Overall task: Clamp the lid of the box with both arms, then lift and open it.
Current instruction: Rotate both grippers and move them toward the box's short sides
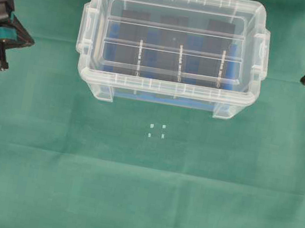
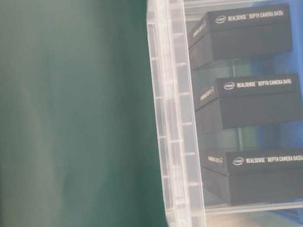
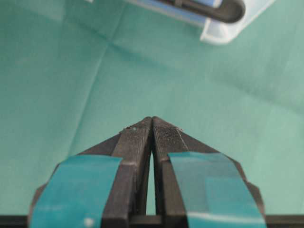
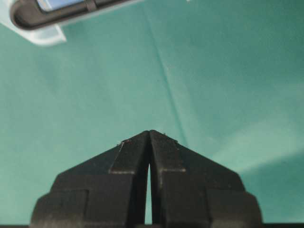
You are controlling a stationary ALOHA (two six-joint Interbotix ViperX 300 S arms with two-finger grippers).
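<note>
The box (image 1: 164,99) is a deep clear bin standing at the back middle of the green cloth. The clear ribbed lid (image 1: 174,40) lies flat on top of it. Black cases (image 2: 258,99) and a blue liner show through the wall. My left gripper (image 1: 30,42), with teal pads, hovers left of the box, shut and holding nothing. My right gripper (image 1: 304,79) hovers right of the box, also shut and holding nothing. In the wrist views each pointed tip (image 3: 152,118) (image 4: 150,132) hangs over bare cloth, with a box corner (image 3: 228,28) (image 4: 42,33) far ahead.
Small white marks (image 1: 157,131) sit on the green cloth (image 1: 144,195) in front of the box. Handle lips (image 1: 87,20) (image 1: 263,48) stick out from the box's short ends. Each gripper is a wide gap of cloth from the box.
</note>
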